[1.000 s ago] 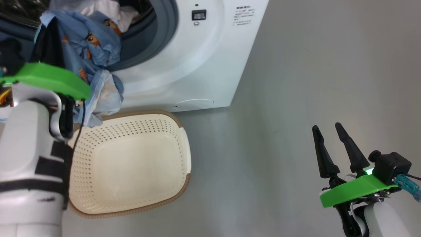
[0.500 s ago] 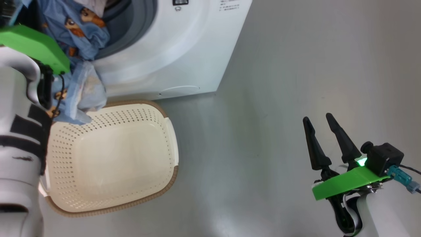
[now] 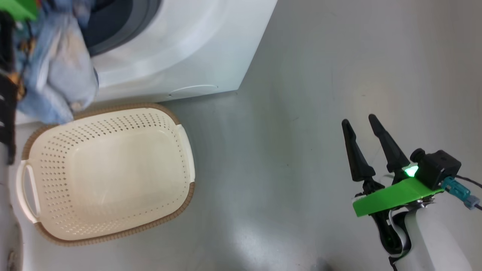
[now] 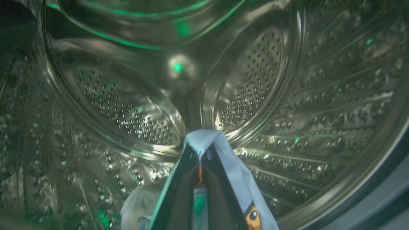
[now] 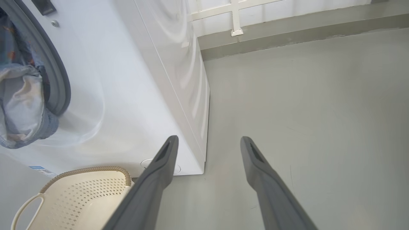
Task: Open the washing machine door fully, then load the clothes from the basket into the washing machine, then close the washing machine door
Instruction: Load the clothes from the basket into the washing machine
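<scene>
The clothes [image 3: 56, 75], a soft denim-blue bundle with orange cartoon patches and a paler inside, hang from the mouth of the white boxy front-loading washing machine [image 3: 180, 49]. They drape over its blue-grey rubber gasket [image 3: 124, 26] and dangle down the front, the lowest fold near the far rim of the basket; whether it touches I cannot tell. Seen along the left arm, one end of that cloth is inside the perforated steel drum [image 4: 127, 108]. The left pincer [image 4: 199, 153] is closed on it, two dark fingers pressed together, blue fabric wrapped over their tips and a small cartoon face on the fold beside them. Something pale lies low in the drum near the fingers, too blurred to name. The small cream perforated plastic basket [image 3: 109, 173] with its brown woven-look rim sits on the grey floor [image 3: 301, 94] close in front of the machine's foot. Well off to the right, the right pincer [image 3: 358, 120] hovers over the floor with its long dark fingers spread apart, gripping nothing, with a green bracket [image 3: 391, 195] and a lit green lamp [image 3: 410, 171] at its wrist. Beyond the machine, a low grey kerb [image 5: 287, 38] runs along the wall
</scene>
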`<state>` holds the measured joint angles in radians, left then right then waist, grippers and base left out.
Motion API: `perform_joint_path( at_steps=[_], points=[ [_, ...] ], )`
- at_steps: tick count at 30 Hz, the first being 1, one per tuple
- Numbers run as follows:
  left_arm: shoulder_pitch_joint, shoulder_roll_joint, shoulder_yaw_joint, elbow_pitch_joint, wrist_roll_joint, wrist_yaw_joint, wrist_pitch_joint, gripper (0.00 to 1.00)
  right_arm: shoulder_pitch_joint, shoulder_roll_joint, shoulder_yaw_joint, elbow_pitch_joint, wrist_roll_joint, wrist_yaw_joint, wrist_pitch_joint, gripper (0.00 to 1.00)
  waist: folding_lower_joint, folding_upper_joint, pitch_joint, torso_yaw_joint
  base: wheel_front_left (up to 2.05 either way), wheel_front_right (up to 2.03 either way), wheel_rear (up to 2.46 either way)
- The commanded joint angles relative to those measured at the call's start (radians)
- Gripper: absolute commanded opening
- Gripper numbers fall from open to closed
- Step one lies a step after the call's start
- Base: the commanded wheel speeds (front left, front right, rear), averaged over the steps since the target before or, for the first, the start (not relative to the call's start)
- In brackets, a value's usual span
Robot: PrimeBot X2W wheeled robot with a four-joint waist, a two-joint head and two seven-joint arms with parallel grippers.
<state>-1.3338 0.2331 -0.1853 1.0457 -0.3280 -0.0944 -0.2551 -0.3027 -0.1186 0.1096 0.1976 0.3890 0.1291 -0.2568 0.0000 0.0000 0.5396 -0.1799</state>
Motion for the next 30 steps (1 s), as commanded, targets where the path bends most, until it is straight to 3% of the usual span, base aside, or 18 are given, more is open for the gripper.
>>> perform_joint_path(
  at_steps=[1,8,13,15,17,18,19,30],
  points=[
    [-0.018,0.056,0.03,-0.082,0.016,0.015,-0.006,0.0,-0.007,0.004,0.02,-0.026,0.008,0.002,-0.005,1.0,0.0,0.0,0.012,-0.003,0.0,0.0,0.0],
    [0.038,0.042,0.138,-0.323,0.074,0.032,-0.006,0.0,-0.021,0.006,0.019,-0.028,0.009,0.002,-0.005,1.0,0.0,0.0,0.031,-0.004,0.0,0.0,0.0],
    [0.081,0.018,0.155,-0.253,0.1,0.007,-0.007,0.0,-0.021,0.004,0.017,-0.024,0.008,0.002,-0.005,1.0,0.0,0.0,0.028,0.0,0.0,0.0,0.0],
    [0.082,0.014,0.162,-0.225,0.105,0.001,-0.007,0.18,-0.021,0.002,0.018,-0.024,0.008,0.002,-0.005,1.0,0.0,0.0,0.027,0.002,0.0,0.0,0.0],
    [0.079,0.01,0.164,-0.193,0.11,-0.007,-0.007,0.45,-0.021,0.001,0.017,-0.024,0.009,0.002,-0.005,1.0,0.0,0.0,0.027,0.004,0.0,0.0,0.0],
    [0.077,0.009,0.164,-0.181,0.113,-0.009,-0.007,0.69,-0.022,0.001,0.017,-0.024,0.008,0.002,-0.005,1.0,0.0,0.0,0.027,0.006,0.0,0.0,0.0],
    [0.076,0.005,0.167,-0.166,0.112,-0.012,-0.007,1.0,-0.023,0.001,0.017,-0.024,0.008,0.002,-0.005,1.0,0.0,0.0,0.027,0.007,0.0,0.0,0.0],
    [0.076,-0.013,0.164,-0.048,0.12,-0.028,-0.007,1.0,-0.023,-0.003,0.02,-0.019,0.006,0.002,-0.005,1.0,0.0,0.0,0.014,0.016,0.0,0.0,0.0]
  ],
)
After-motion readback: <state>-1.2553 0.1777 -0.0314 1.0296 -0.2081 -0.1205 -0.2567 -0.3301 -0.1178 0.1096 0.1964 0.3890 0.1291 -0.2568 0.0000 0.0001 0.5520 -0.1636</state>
